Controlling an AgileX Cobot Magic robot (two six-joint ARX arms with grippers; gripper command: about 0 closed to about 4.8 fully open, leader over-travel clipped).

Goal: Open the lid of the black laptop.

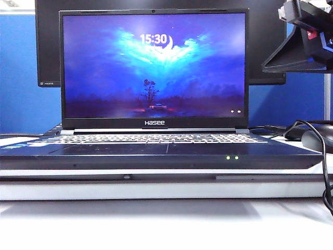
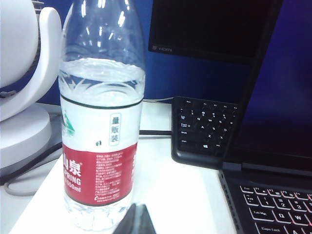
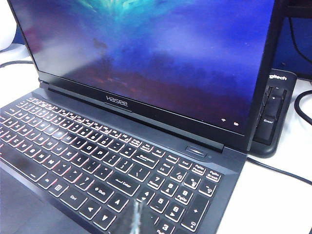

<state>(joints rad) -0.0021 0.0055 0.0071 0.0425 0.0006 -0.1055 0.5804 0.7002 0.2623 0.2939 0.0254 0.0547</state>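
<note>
Lid point(image 1: 153, 67) of black laptop point(image 1: 156, 151) stood upright, screen lit; opening looked done. Right claw point(image 1: 307, 39) raised beside lid, left claw point(image 2: 138, 222) by water bottle point(image 2: 100, 112); spread of either: none, both shut. Next: retract only.

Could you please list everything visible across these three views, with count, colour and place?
black laptop: one, black, centre of the table.
lid: one, raised upright, screen lit blue.
monitor: one, black, behind the laptop.
separate keyboard: one, black, behind the laptop.
water bottle: one, clear with red label, left of the laptop.
mouse: one, dark, right of the laptop.
cables: black, right side.
left tool: dark tip near the bottle, shut.
right tool: blurred tip above the keys, shut.
</note>
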